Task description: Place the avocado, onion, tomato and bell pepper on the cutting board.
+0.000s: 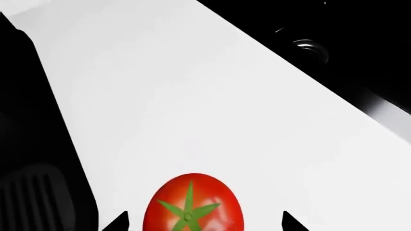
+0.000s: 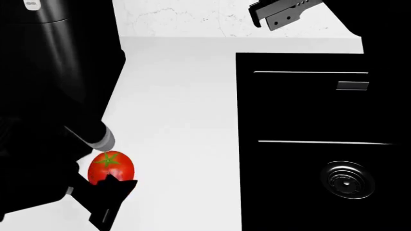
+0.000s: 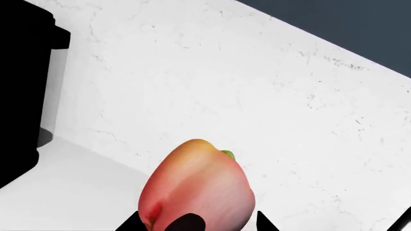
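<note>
White counter [image 2: 180,120] runs fwd to a marbled white wall [image 2: 192,19] w/ grey veins. Black sink [image 2: 308,120] set into counter's right side, round drain in its bottom. Dark blue-grey wall strip [image 3: 359,29] above the marble. Light flat, even

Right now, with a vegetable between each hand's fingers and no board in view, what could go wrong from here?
1. The left hand's open fingers are around the tomato, not yet gripping it, near the counter edge; a slip could send it off.
2. The pepper sits between the right hand's tips, raised near the wall; dropped, it could roll.
3. The board is out of every view, so placing needs a blind swing past the black sink.
</note>
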You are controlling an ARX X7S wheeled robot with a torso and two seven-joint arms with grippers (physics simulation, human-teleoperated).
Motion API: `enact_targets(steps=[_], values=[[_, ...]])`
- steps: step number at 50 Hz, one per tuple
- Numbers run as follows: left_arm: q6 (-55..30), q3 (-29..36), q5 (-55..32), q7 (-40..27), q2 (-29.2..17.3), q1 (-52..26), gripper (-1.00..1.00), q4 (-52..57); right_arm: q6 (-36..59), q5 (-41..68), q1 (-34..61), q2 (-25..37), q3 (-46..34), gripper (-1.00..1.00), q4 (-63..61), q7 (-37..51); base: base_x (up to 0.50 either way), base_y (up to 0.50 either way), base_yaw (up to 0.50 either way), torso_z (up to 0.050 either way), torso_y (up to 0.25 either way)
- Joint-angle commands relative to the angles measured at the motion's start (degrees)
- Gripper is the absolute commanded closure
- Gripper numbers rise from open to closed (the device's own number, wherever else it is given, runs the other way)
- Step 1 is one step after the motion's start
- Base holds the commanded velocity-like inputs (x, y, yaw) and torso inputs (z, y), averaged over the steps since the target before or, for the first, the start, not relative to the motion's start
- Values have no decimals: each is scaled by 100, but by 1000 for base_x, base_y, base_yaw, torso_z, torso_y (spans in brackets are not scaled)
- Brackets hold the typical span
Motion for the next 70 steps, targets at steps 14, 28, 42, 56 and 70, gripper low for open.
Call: enact_targets(steps=[14, 28, 42, 56, 70], values=[[330, 158, 345, 253, 8, 323, -100, -238, 90, -155, -24, 27, 41, 100, -109, -72, 0, 0, 0, 0, 0], [407, 205, 375, 245, 21, 419, -100, -259, 107, -121, -68, 76, 64, 100, -177, -47, 1, 0, 0, 0, 0], [289, 104, 95, -45, -59, 289, 100, -53, 142, -91, -84, 129, 78, 100, -280, -81, 0, 0, 0, 0, 1], [204, -323, -714, -725, -426, -4, 100, 937, 222, 43, 21, 269, 205, 100, -403, 66, 0, 0, 0, 0, 0], [570, -855, -2489, -1894, -1249, -158, 100, 1957, 353, 439, 164, 564, 452, 100, -1008, 502, 0, 0, 0, 0, 1]])
